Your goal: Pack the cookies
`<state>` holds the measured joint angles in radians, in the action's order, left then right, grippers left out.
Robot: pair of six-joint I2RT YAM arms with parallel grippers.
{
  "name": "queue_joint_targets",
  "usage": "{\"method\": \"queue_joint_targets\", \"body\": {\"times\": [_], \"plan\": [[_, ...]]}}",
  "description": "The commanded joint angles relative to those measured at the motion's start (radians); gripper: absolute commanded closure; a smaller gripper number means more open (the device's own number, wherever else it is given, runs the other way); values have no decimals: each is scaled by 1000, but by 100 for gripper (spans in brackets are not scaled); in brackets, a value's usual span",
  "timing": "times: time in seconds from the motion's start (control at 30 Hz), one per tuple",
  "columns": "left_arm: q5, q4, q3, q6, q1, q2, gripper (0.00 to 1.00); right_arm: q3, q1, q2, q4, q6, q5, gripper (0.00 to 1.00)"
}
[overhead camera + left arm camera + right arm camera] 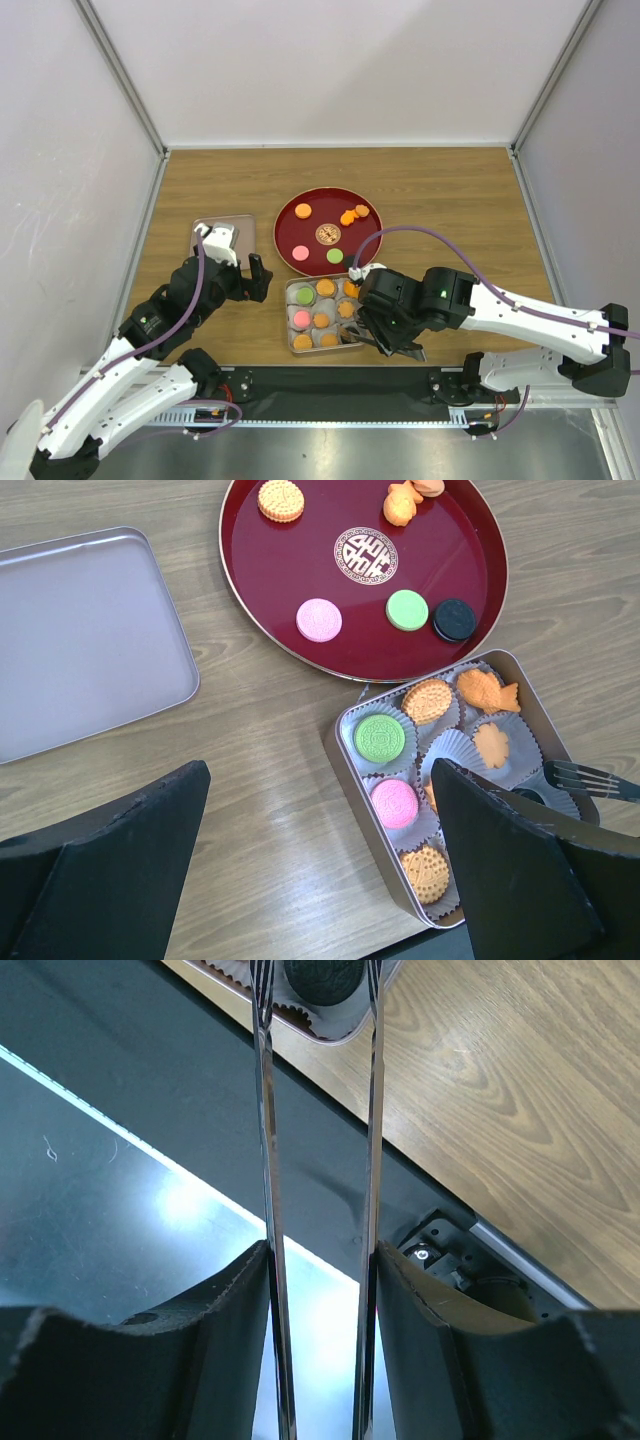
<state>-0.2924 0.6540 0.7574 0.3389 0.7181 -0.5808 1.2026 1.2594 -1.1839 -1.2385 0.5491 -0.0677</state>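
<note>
Over tin (320, 1032) — tongs (268, 1160) open around black cookie (322, 978).

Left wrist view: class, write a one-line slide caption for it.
Open left gripper beside a tin filled with cookies; more wait on the red tray, lid aside, tongs at right.

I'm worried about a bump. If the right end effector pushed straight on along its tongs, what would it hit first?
The right end effector holds tongs ending beside a black cookie over the square tin's corner, so cookie and tin come first, though depth is unclear.
</note>
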Motion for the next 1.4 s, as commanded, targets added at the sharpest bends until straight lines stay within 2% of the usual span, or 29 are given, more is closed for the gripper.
{"method": "queue_joint_targets", "body": {"times": [0.0,0.3,0.43,0.57,0.67,0.8,0.9,1.03,1.23,1.37], "plan": [[-5,-22,14,-5,7,2,0,45,8,0,-13,0,-20,50],[-4,-22,14,-5,6,1,0,106,8,-2,-9,0,-60,54],[2,-24,14,-6,7,-1,0,167,-34,-16,-7,-21,-98,60],[7,-25,14,-8,6,6,0,195,-144,-17,42,-96,-93,61],[10,-25,13,-9,7,3,0,192,-294,-14,112,-164,-66,61],[16,-25,14,-11,7,-4,0,195,-519,-60,214,-202,-124,60],[19,-27,14,-11,7,-4,0,180,-625,-103,299,-215,-217,58],[21,-28,13,-12,7,1,0,117,-837,-163,457,-219,-201,56],[39,-34,14,-17,9,-11,0,32,-934,-276,738,-210,-218,55],[44,-33,13,-18,9,-10,0,25,-965,-400,821,-209,-225,54]]}}
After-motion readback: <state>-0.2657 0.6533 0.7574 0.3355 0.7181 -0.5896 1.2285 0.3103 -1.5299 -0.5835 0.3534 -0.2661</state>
